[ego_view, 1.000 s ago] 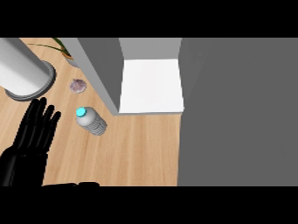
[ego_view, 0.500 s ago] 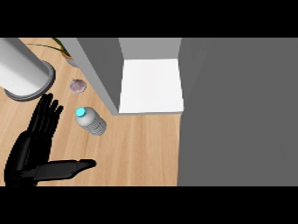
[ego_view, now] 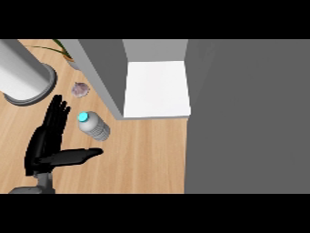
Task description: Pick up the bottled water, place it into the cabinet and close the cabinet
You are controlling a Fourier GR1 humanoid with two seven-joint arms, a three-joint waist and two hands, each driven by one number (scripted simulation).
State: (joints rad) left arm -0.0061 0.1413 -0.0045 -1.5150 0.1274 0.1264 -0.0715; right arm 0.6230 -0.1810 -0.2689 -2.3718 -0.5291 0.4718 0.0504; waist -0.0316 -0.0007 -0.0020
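**Open hand beside the bottle, nothing gripped yet**

At the lower left of the frame a black left hand [ego_view: 50, 141] hovers over the pale wooden bench [ego_view: 137, 154], fingers straight and pointing up the frame, thumb splayed out toward the right. It holds nothing. The right hand does not show at all.

The small clear plastic water bottle with a turquoise cap [ego_view: 93, 127] stands on the bench just right of the fingers, inside the open angle between fingers and thumb, apart from both as far as I can tell. It sits left of centre, near the grey cabinet [ego_view: 110, 82], whose white interior shelf [ego_view: 157, 91] shows open in the upper middle. A broad grey panel, probably the cabinet door [ego_view: 251, 118], fills the right side of the frame.

Further up on the left stand a large pale grey cylinder [ego_view: 13, 75] and a small mauve crumpled-looking object [ego_view: 81, 89], with green leaves [ego_view: 62, 49] at the top edge.

What could go wrong: the bottle looks light and narrow, so fingers closing unevenly, or the thumb arriving first, might knock it over and send it rolling toward the cabinet wall. A grip taken near the cap could let it swing or slip. The carry to the shelf passes the cabinet's side edge, which could catch the bottle.
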